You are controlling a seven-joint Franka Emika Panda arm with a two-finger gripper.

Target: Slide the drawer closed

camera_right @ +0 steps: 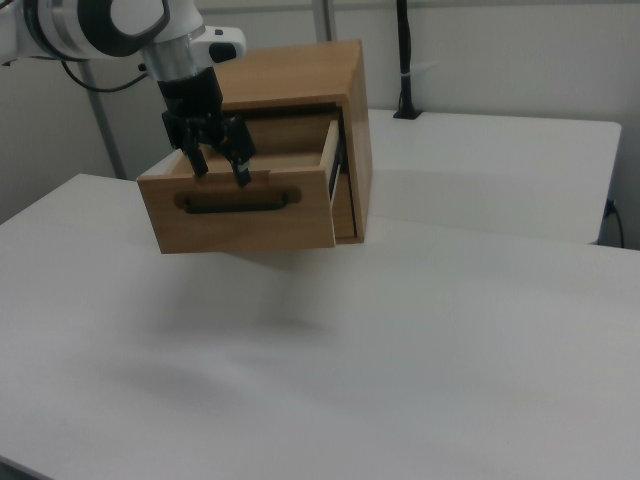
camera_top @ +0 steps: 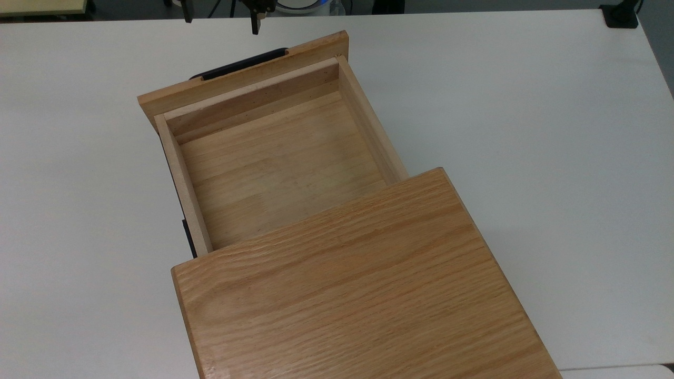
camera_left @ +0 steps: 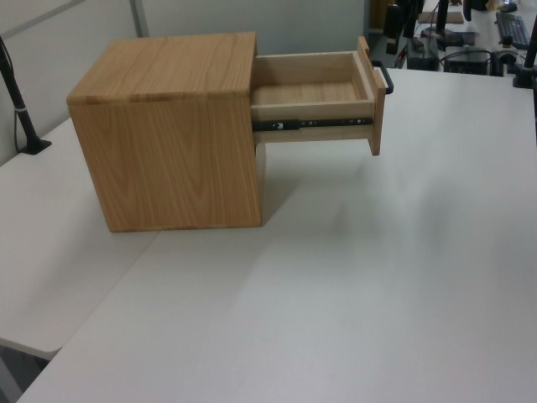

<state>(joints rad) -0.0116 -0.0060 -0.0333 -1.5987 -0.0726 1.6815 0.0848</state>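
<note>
A wooden drawer (camera_top: 279, 158) stands pulled far out of an oak cabinet (camera_top: 358, 284) that sits on a plain white bench (camera_top: 526, 105). The drawer is empty, and a thin black handle (camera_right: 235, 204) runs across its wide front panel (camera_right: 240, 215). In the right view a white robot arm (camera_right: 110, 25) reaches in from the right view's upper left, and its black claw (camera_right: 218, 168) hangs with its two fingers apart, their tips at the top edge of the front panel and just above the handle, holding nothing. In the top view the fingers show at the far edge of the bench, just beyond the panel. To close the drawer well, the claw probably needs to come down a little in front of the panel and press flat on its middle, near the handle, pushing straight along the black metal slide rail (camera_left: 315, 122) seen under the drawer's side wall in the left view (a push off to one side could skew the drawer or shove the whole cabinet across the smooth bench). A slow, steady push seems safest, since nothing appears to hold the cabinet down. The bench is bare and matte white apart from the cabinet. Behind it the room looks like an office or lab, with grey partition walls, black stands and cables, and cluttered desks farther back.
</note>
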